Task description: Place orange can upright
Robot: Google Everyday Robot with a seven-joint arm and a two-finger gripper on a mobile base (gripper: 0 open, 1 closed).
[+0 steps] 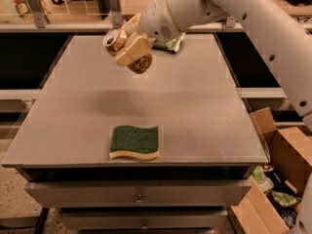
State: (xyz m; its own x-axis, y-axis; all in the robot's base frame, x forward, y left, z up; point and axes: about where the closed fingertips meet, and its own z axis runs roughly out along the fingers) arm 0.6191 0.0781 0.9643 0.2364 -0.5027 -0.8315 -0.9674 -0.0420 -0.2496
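Observation:
The orange can (139,62) is held in the air above the far left part of the grey table (195,111). It is tilted, with its coppery top (115,40) up and to the left and its mottled side showing below the fingers. My gripper (129,48) is shut on the can, its cream fingers (132,50) lying across it. The white arm reaches in from the upper right.
A green-and-yellow sponge (134,142) lies near the table's front edge. A green snack bag (171,43) lies at the back, partly behind the arm. An open cardboard box (273,179) with trash stands on the floor at the right. Drawers sit under the tabletop.

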